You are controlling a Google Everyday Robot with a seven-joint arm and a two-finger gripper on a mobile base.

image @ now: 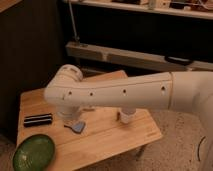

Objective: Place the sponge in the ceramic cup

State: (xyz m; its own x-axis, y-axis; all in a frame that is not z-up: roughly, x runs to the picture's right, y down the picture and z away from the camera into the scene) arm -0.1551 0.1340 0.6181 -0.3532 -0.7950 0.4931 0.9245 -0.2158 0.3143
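Down at the left end of the long white arm, the gripper hangs well above the wooden table, below the rounded elbow joint and largely hidden by the arm. Its fingers are drawn together, closed nearly all the way. Nothing can be seen clamped between them.

Just beside the gripper, at about its 4 o'clock, the sponge lies flat on the tabletop, a small blue pad with a lighter face. The sponge's left end is partly hidden by the gripper.

Farther out at 3 o'clock, well apart from the sponge, stands the ceramic cup. It is upright and white, and only its lower part shows under the arm that crosses in front of it.

At the gripper's 9 o'clock a black rectangular bar lies near the table's left edge. At 7 o'clock, at the table's near left corner, sits a green round bowl.

Beyond the table at 12 o'clock, a pale shelf rail runs across a dark background. At 3 o'clock, past the table's right edge, the floor is speckled.
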